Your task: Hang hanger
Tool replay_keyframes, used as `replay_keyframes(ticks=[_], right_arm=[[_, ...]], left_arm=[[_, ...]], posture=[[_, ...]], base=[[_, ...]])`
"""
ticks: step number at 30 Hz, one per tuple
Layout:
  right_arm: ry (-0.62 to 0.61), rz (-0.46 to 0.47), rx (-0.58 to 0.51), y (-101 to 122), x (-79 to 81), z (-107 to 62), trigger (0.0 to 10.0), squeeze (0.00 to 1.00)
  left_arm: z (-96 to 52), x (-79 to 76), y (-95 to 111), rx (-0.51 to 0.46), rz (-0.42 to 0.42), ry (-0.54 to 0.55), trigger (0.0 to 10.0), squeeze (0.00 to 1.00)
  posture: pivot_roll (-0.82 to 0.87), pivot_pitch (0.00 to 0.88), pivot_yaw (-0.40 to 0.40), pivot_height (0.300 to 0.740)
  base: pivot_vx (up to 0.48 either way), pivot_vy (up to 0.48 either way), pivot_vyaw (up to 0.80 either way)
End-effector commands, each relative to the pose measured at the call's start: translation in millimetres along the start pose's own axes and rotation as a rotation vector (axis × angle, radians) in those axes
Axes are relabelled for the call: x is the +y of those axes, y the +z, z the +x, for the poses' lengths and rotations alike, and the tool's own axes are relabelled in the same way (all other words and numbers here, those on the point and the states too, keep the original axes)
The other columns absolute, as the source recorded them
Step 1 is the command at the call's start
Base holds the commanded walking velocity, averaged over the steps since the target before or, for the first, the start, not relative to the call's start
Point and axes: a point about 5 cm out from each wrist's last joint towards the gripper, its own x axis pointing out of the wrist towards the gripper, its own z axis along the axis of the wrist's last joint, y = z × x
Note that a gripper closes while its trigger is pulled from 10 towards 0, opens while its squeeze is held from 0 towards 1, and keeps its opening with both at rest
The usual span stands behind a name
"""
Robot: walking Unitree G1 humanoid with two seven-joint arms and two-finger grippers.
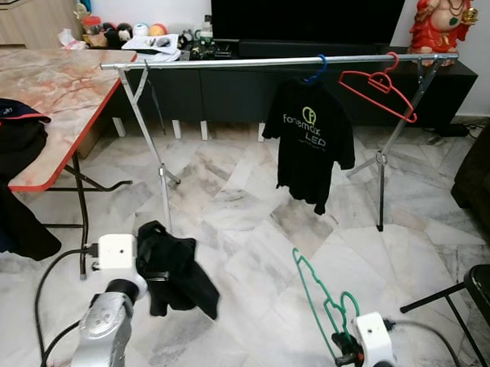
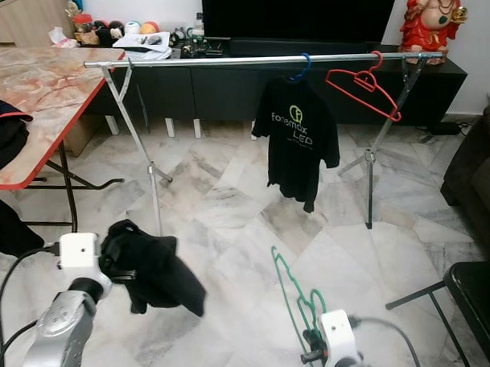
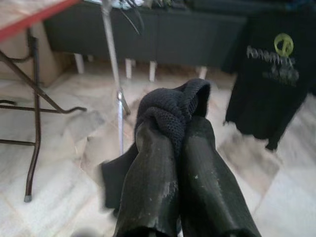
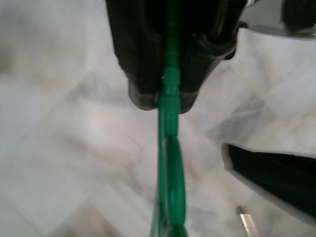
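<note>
Fingers of the right gripper (image 4: 163, 94) are clamped on the green hanger (image 1: 316, 298), but in the head views the frame edge cuts the arm off at its white wrist block. The hanger rises slanted from that grip, in front of the clothes rail (image 1: 273, 62) and well below it, its hook end blurred in the wrist view. The left gripper (image 3: 173, 143) is raised in front of the rail's left leg, fingers pinched on a bunched black garment (image 1: 174, 270) that hides their tips. On the rail hang a black T-shirt (image 1: 309, 141) and a red hanger (image 1: 378, 86).
</note>
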Motion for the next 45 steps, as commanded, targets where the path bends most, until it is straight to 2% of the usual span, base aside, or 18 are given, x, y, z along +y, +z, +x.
replay_keyframes(ticks=[1,2,4,8,9,10,11,12,14,19,22,28,39,45], right_arm=[[-0.164,0.137,0.054,-18,-16.4,-8.6,0.0,0.00],[-0.164,0.137,0.054,-18,-16.4,-8.6,0.0,0.00],[-0.263,0.190,0.105,-34,-26.5,-17.1,0.0,0.00],[-0.259,0.160,0.099,-35,-26.9,-18.5,0.0,0.00],[-0.263,0.154,0.099,-36,-27.4,-19.1,0.7,0.00],[-0.269,0.112,0.109,-37,-28.7,-20.1,8.2,0.00],[-0.263,0.047,0.127,-38,-29.4,-21.0,10.0,0.00],[-0.263,0.047,0.127,-38,-29.4,-21.0,10.0,0.00],[-0.247,-0.055,0.150,-40,-28.9,-21.8,10.0,0.00],[-0.206,-0.150,0.195,-49,-25.6,-24.6,10.0,0.00],[-0.191,-0.135,0.195,-49,-23.1,-24.1,10.0,0.00],[-0.147,-0.147,0.192,-48,-15.5,-20.7,10.0,0.00],[-0.122,-0.160,0.177,-43,-10.9,-17.0,10.0,0.00],[-0.101,-0.176,0.189,-48,-5.5,-18.0,10.0,0.00]], left_arm=[[-0.3,-10.2,20,-0.073,-0.004,-0.032,10.0,0.00],[-0.3,-10.2,20,-0.073,-0.004,-0.032,10.0,0.00],[-4.0,-20.5,26,-0.087,0.072,-0.105,10.0,0.00],[-5.9,-15.7,30,-0.077,0.073,-0.114,10.0,0.00],[-6.7,-13.9,31,-0.075,0.074,-0.111,10.0,0.00],[-7.7,-11.7,30,-0.068,0.079,-0.108,10.0,0.00],[-8.6,-10.2,30,-0.064,0.082,-0.107,10.0,0.00],[-8.6,-10.2,30,-0.064,0.082,-0.107,10.0,0.00],[-10.6,-7.9,30,-0.058,0.087,-0.101,10.0,0.00],[-18.8,-2.0,30,-0.022,0.094,-0.064,10.0,0.00],[-21.9,-2.3,25,-0.006,0.060,-0.043,10.0,0.00],[-27.2,-8.7,19,0.013,0.040,-0.031,10.0,0.00],[-26.3,-14.1,15,0.033,0.043,-0.044,10.0,0.00],[-25.0,-13.5,17,0.028,0.048,-0.048,10.0,0.00]], posture=[[0.00,0.113,0.018,0.740],[0.00,0.113,0.018,0.740],[0.01,0.117,0.024,0.740],[0.01,0.123,0.040,0.740],[0.00,0.124,0.044,0.740],[0.00,0.122,0.051,0.740],[0.00,0.121,0.052,0.740],[0.00,0.121,0.052,0.740],[-0.01,0.119,0.053,0.740],[0.00,0.105,0.049,0.740],[0.00,0.102,0.039,0.740],[0.00,0.092,0.010,0.740],[-0.02,0.067,0.019,0.740],[-0.01,0.054,0.018,0.740]], base=[[0.000,0.000,0.00],[0.000,0.000,0.00],[0.000,0.000,0.00],[0.000,0.000,0.00],[0.000,0.000,0.00],[0.000,0.000,0.00],[0.000,0.000,0.00],[0.000,0.000,0.00],[0.000,0.000,0.00],[0.000,0.000,0.00],[0.000,0.107,0.00],[0.000,0.459,0.00],[0.000,0.480,0.00],[0.000,0.480,0.00]])
